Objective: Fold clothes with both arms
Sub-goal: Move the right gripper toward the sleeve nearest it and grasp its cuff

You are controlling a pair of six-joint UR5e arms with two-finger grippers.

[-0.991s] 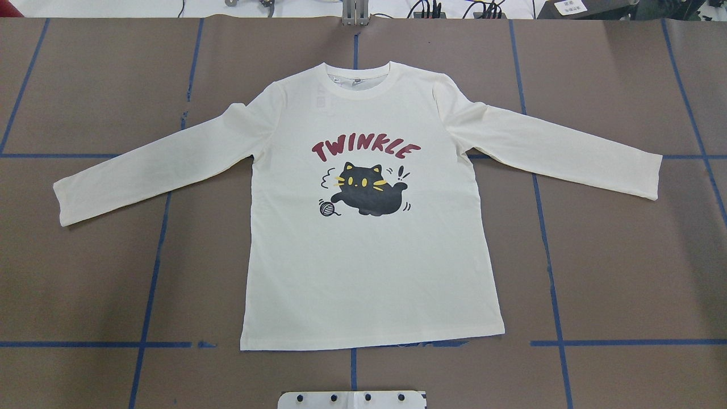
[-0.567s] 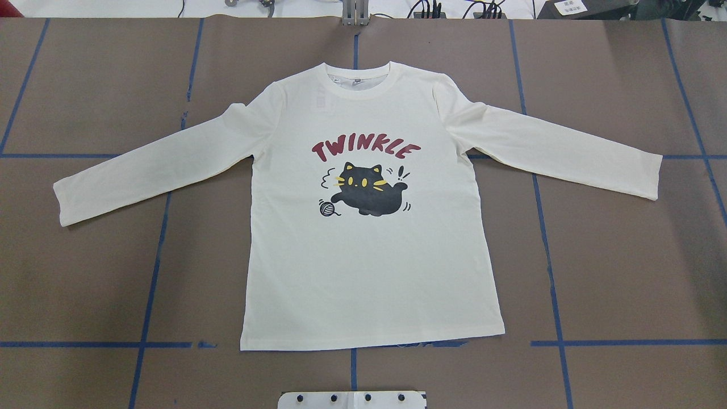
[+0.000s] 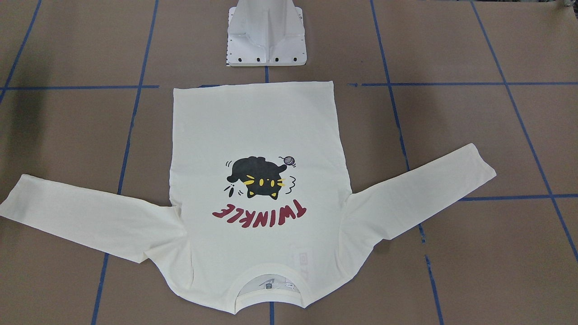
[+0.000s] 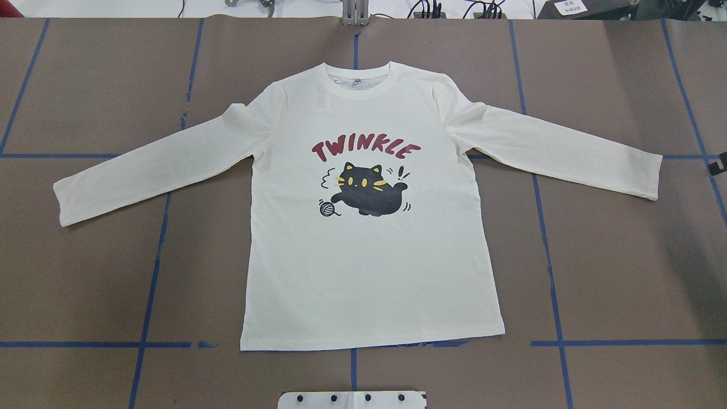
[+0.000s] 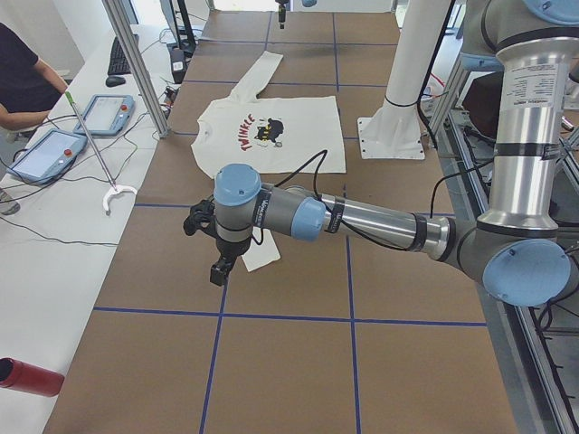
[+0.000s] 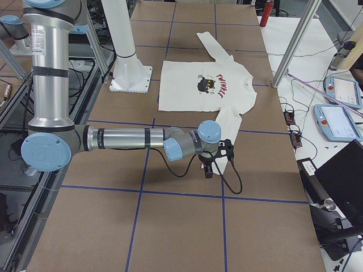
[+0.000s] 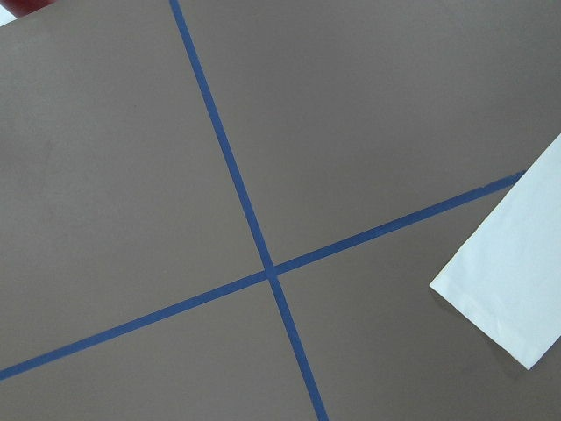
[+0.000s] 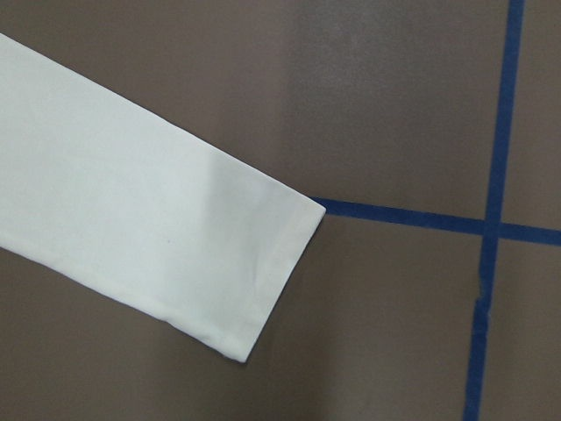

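The cream long-sleeved T-shirt (image 4: 369, 261) lies flat and face up on the brown table, collar away from the robot and both sleeves spread out; its black cat and red "TWINKLE" print also show in the front-facing view (image 3: 259, 180). My left gripper (image 5: 220, 269) hovers over the table just beyond the left sleeve's cuff (image 7: 513, 285). My right gripper (image 6: 209, 171) hangs just past the right sleeve's cuff (image 8: 254, 263), and only a black sliver of it (image 4: 720, 162) shows at the overhead view's edge. Whether either gripper is open or shut, I cannot tell.
The white pedestal base (image 3: 266, 34) stands at the hem side of the shirt. Blue tape lines (image 4: 153, 272) grid the brown tabletop. A side bench holds tablets (image 5: 45, 154) and a grabber stick, with a person seated there. A red cylinder (image 5: 27, 375) lies near the table's end.
A black sliver of my right gripper has come into the overhead view at its right edge, with a shadow below it. The shirt has not moved.
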